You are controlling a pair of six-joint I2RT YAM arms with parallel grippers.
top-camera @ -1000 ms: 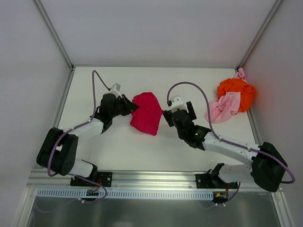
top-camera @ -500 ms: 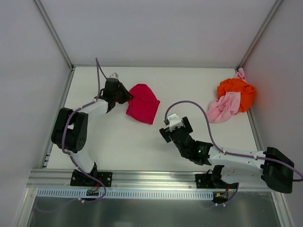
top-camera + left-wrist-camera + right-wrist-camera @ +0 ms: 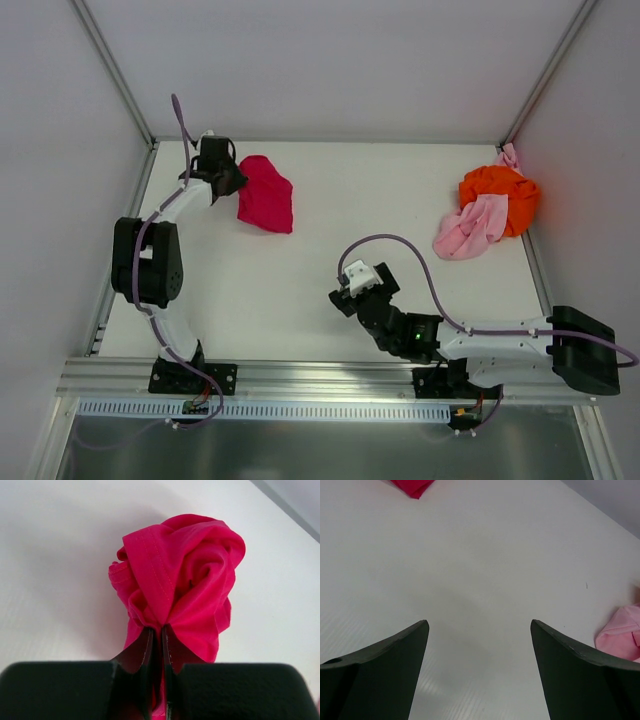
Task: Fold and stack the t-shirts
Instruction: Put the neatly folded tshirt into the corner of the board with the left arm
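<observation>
White table (image 3: pixel 300 290) — grey walls (image 3: pixel 330 60) around; metal rail (image 3: pixel 320 375) in front

The left gripper (image 3: pixel 236 185) now has the crimson t-shirt (image 3: pixel 267 196) dragged to the far-left corner of the counter (image 3: pixel 300 260). The right gripper (image 3: pixel 342 300) has pulled back toward the near edge.

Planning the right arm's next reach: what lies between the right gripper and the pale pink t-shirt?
Only bare white table separates the right gripper and the pale pink t-shirt; top and right wrist views show it.
</observation>
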